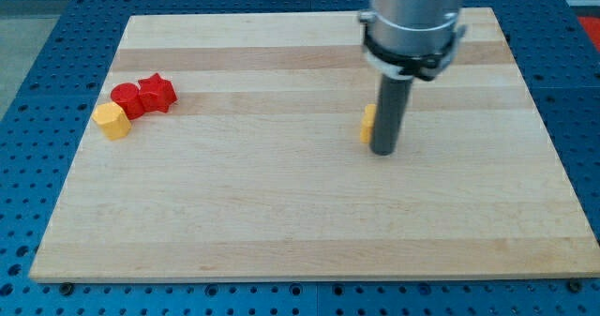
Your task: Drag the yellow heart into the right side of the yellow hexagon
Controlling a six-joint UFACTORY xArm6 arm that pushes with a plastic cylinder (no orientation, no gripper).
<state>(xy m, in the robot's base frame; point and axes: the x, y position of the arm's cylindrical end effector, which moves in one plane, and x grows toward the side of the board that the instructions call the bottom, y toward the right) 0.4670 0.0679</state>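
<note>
The yellow hexagon [112, 121] lies near the view's left edge of the wooden board [281, 213]. A yellow block, the heart [368, 123], sits right of the board's middle; the rod hides most of it, so only its left sliver shows. My tip [382, 151] rests on the board just right of that block and touches or nearly touches it. The heart is far to the right of the hexagon.
A red round block [127, 100] and a red star block [157, 92] lie just above and right of the yellow hexagon, touching one another. The arm's grey body [415, 21] hangs over the board's top right.
</note>
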